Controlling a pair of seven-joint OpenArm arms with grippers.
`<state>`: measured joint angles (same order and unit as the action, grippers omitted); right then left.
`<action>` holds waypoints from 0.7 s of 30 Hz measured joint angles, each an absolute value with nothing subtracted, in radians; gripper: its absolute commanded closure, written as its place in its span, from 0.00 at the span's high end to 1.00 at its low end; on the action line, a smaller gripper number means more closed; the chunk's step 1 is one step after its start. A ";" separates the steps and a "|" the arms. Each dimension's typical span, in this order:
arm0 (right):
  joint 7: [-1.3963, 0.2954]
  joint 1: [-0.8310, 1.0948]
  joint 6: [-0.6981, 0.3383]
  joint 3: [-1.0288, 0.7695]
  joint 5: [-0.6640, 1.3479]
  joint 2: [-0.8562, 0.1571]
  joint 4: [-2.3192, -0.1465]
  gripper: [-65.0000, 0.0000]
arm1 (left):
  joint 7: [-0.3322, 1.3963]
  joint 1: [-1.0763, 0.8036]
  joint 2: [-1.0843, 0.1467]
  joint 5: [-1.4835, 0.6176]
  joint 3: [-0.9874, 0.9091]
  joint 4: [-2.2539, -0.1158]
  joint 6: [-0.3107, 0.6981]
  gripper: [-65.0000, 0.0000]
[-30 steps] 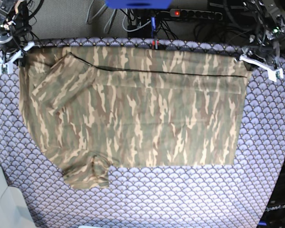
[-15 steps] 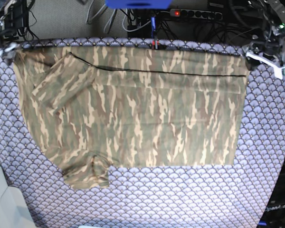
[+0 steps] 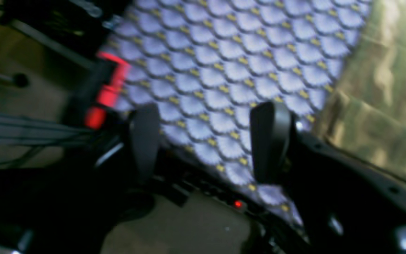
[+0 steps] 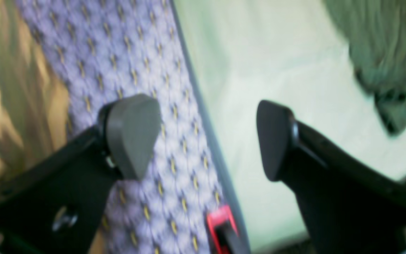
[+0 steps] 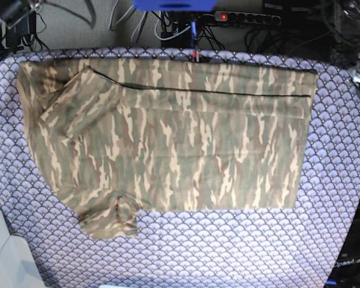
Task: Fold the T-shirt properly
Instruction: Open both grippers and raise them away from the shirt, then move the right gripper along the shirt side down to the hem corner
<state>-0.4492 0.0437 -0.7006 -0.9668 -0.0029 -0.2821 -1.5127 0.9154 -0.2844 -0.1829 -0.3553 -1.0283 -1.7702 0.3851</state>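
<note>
I count one T-shirt [image 5: 168,138], in camouflage print, lying flat on one purple fan-patterned tablecloth [image 5: 240,252]. Its long top edge runs along the far edge of the tabletop, and one sleeve [image 5: 78,108] is folded in near the far left corner as the base view has it. That view shows the whole shirt, but I see neither gripper clearly there. My wrist cameras show only a strip of shirt beside the cloth. The left gripper [image 3: 206,141] has its fingers partly apart with nothing between them. The right gripper [image 4: 206,137] is spread wide and holds nothing, above the cloth's edge.
</note>
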 measured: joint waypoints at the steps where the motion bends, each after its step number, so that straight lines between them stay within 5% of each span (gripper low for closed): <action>1: -0.458 0.027 -0.700 -0.944 -0.006 -0.283 -1.513 0.72 | 0.918 -0.260 -0.193 -0.348 -1.026 -1.766 0.377 0.61; 10: -0.607 -0.306 -0.702 -0.763 -0.340 -0.230 -1.389 0.72 | 0.913 -0.044 -0.297 -0.353 -0.812 -1.625 0.380 0.61; 21: -0.441 -0.600 -0.701 -0.716 -0.440 -0.261 -0.828 0.72 | 0.904 -0.038 -0.264 -0.339 -0.770 -1.547 0.371 0.61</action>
<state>-0.4408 -0.5999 -0.7013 -0.7162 -0.4404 -0.2611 -0.8280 0.9039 -0.0376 -0.2642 -0.3389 -0.7700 -1.5471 0.3710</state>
